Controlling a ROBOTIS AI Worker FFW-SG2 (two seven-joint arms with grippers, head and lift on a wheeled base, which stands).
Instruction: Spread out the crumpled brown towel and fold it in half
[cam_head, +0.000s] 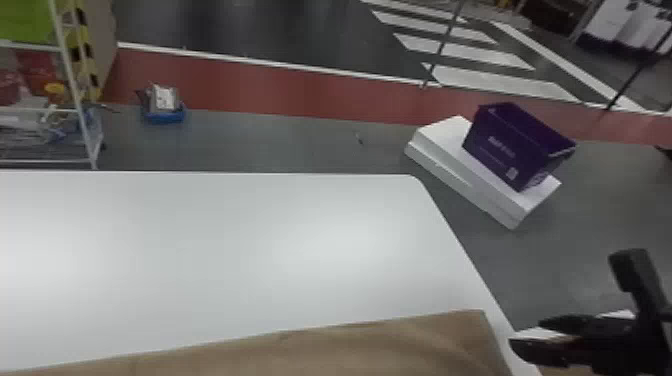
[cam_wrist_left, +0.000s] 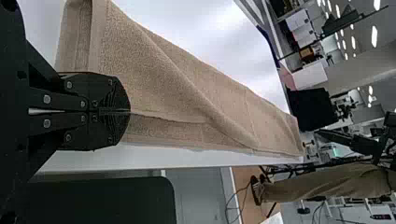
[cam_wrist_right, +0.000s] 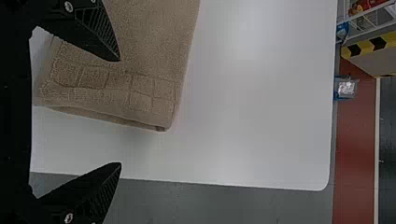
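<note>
**Left gripper pinching a brown towel on a white table, right gripper spread**

In the left wrist view, we see the left gripper (cam_wrist_left: 130, 111) with its fingertips pressed together on an edge of the brown towel (cam_wrist_left: 154, 74). The right gripper (cam_head: 526, 334), at the head view's lower right, has its fingers spread.

The towel lies on the white table (cam_head: 200, 250), running out of the head view's bottom edge. Beyond the table, a purple box (cam_head: 500, 145) sits on a white slab (cam_head: 445, 162) on the floor; toward the left are a blue tray (cam_head: 167, 118) and a wire rack (cam_head: 82, 120).

The left wrist view gives us a long strip of layered cloth with a slanting fold. The right wrist view adds a woven band of squares near one end, partly hidden by a finger (cam_wrist_right: 95, 32).
</note>
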